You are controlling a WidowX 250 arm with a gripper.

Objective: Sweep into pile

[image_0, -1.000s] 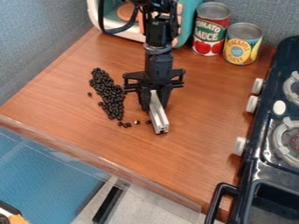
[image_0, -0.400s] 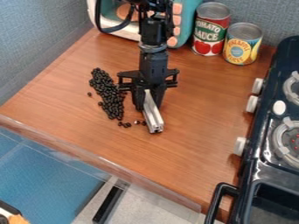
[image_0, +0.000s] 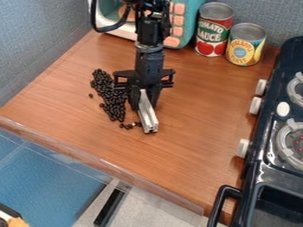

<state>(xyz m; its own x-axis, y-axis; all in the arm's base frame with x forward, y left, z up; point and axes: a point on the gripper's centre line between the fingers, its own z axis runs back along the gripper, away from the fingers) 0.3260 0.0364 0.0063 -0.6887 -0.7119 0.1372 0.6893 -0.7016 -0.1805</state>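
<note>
The black gripper hangs low over the wooden counter, just right of the bean pile, shut on a silver metal bar. The bar slants down toward the front, its end at the counter surface. Dark beans lie in an elongated pile to the left of the gripper. One loose bean sits left of the pile, and several loose beans lie below it, close to the bar's left side.
A tomato sauce can and a pineapple can stand at the back right, beside a teal toy appliance. A dark toy stove with white knobs lines the right side. The counter's front edge runs diagonally.
The gripper has moved left with the silver bar, toward the pile. The few beans near the bar's end have shifted left, closer to the other loose ones.
</note>
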